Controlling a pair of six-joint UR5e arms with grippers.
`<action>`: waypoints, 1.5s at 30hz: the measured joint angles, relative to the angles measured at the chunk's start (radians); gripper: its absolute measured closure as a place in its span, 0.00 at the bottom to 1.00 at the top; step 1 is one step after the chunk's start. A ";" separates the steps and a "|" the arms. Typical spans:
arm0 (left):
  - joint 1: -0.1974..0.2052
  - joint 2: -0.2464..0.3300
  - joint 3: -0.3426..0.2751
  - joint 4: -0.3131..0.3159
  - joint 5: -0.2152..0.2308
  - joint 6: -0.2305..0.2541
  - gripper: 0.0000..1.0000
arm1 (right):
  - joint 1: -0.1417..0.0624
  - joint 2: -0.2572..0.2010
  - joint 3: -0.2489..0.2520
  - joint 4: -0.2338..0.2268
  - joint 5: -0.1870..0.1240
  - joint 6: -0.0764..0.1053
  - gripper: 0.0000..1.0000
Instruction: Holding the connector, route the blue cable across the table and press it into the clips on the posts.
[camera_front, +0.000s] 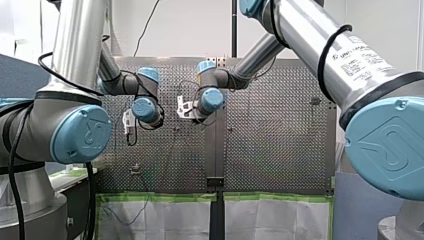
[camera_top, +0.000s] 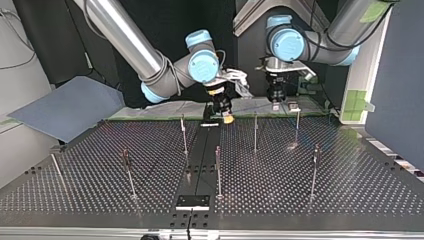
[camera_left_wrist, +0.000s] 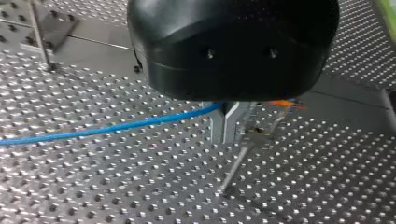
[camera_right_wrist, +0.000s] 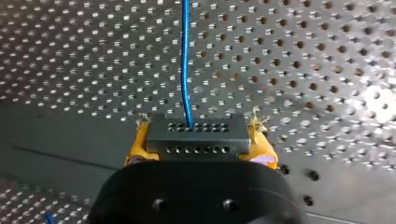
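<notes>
Blue cable (camera_right_wrist: 186, 70) is what we're following, and in the right wrist view it comes straight out of the connector (camera_right_wrist: 196, 135) and runs ahead over the perforated table (camera_top: 350, 180). My right gripper (camera_right_wrist: 200, 140) has that connector clamped, with the yellow pads (camera_right_wrist: 136, 147) pressed against either end of the dark block. It looks a firm hold.

Over in the left wrist view, the cable sweeps in across the plate and meets my left gripper (camera_left_wrist: 229, 125). The metal fingers (camera_left_wrist: 217, 126) stand nearly together with only a thin slit between them, and by the look of it they are pinched on the cable. A thin post (camera_left_wrist: 236, 163) stands just beside those fingers. I see no cable seated in its clip.

From the top view, both grippers are at the far edge of the table, near each other, and the posts (camera_top: 255, 131) stand nearer across the plate. I read this as the opening of the routing, with both holds made and no clip filled.

The next move calls for drawing the connector away so the line goes taut. The cable then has to be brought down over the nearest clip and pressed in. Slack is the risk, because a loose run could slide past the clip.
</notes>
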 joint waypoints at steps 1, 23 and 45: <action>0.000 -0.004 -0.002 0.004 0.000 -0.001 1.00 | 0.000 0.000 0.005 0.000 0.000 0.000 1.00; 0.009 -0.115 0.010 0.093 0.032 -0.013 1.00 | -0.028 0.039 0.035 -0.023 -0.020 0.027 1.00; 0.044 -0.267 0.161 0.097 0.046 -0.025 1.00 | -0.085 0.044 0.035 -0.104 -0.075 0.053 1.00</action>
